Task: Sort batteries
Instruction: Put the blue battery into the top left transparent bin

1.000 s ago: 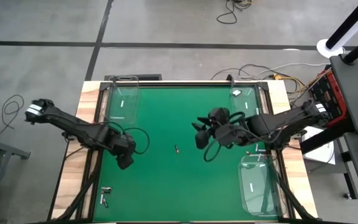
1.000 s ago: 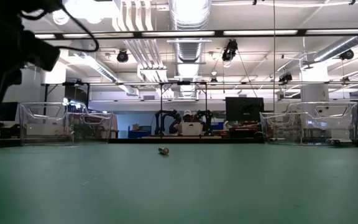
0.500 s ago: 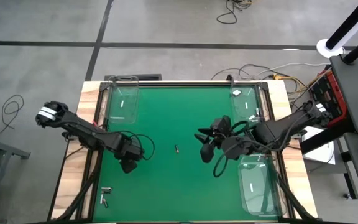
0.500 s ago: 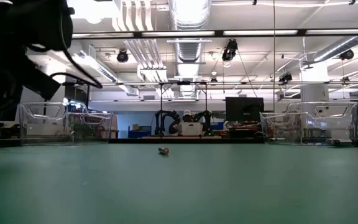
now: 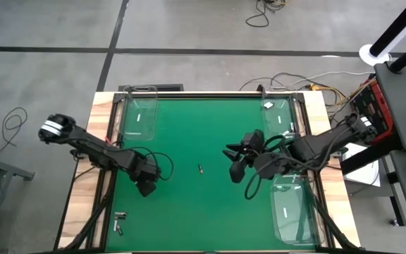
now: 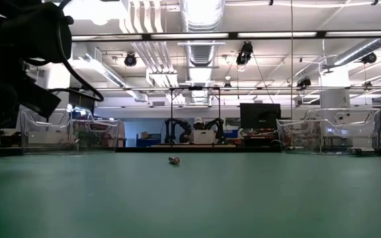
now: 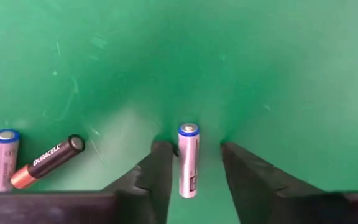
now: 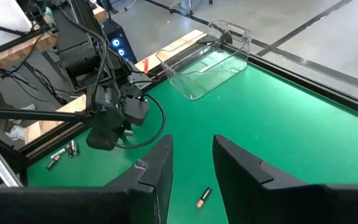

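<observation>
Left wrist view: the left gripper (image 7: 191, 163), fingers parted, is straddling a silver battery (image 7: 188, 160); rigid, smooth, likely roll-prone, best pinched mid-body. The right gripper (image 8: 191, 163), also parted, is hovering.

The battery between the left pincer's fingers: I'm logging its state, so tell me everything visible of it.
The battery is a slim whitish-silver cylinder with a blue ring at its far end and small dark print near the other. It lies flat on the green mat, between the open fingers of the left pincer, seemingly touching neither.
</observation>
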